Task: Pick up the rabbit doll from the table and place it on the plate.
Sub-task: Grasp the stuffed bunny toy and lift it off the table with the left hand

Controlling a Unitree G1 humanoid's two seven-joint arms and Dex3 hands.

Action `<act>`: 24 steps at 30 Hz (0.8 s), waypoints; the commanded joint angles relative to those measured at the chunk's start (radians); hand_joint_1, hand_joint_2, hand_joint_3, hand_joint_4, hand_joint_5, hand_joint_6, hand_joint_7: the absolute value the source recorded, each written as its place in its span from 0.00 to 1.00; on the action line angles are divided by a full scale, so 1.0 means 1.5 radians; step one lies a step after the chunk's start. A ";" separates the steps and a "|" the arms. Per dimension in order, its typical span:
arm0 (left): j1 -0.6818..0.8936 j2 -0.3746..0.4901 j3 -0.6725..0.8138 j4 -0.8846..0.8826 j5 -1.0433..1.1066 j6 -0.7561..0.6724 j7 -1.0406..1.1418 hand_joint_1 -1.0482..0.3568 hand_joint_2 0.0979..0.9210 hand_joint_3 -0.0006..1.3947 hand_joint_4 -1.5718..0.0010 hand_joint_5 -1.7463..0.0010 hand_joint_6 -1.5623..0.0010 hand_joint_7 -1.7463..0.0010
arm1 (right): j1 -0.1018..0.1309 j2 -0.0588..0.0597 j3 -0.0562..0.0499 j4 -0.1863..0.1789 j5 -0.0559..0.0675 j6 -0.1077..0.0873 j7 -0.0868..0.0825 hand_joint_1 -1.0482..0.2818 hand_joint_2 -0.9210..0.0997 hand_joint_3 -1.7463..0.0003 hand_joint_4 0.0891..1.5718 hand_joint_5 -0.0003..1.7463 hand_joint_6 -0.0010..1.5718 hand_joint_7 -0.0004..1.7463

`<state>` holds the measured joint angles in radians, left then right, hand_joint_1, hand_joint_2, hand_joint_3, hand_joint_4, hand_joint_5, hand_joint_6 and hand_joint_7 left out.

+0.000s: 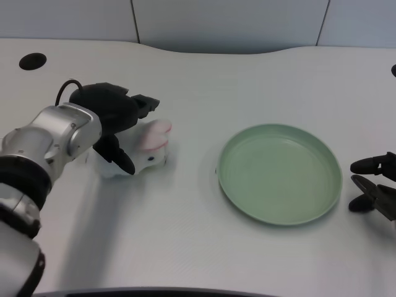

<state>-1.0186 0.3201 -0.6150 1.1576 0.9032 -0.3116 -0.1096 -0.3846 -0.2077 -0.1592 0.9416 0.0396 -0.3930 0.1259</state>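
The rabbit doll (150,143), white with pink ears, lies on the white table (185,235) left of centre. My left hand (114,120) straddles its left part. The fingers (145,104) reach out above the doll, and the thumb (122,159) hangs down in front of it. The fingers look spread rather than closed, and the doll's rear is hidden under the palm. The doll still rests on the table. The green plate (247,198) sits to the right of the doll, a short gap away, with nothing on it.
My right hand (374,185) rests at the right edge, just beyond the plate. A dark round hole (32,60) is in the table at the far left. The table's back edge runs along the top.
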 commanded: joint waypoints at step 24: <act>0.002 -0.056 -0.029 0.131 -0.037 0.046 0.112 0.09 0.91 0.00 0.94 0.97 0.97 0.99 | 0.044 -0.018 -0.007 -0.057 0.005 0.022 0.007 0.17 0.00 0.97 0.51 0.63 0.33 0.65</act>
<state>-1.0453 0.2302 -0.6620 1.3423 0.8533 -0.2373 0.0340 -0.3373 -0.2140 -0.1585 0.8630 0.0397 -0.3608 0.1358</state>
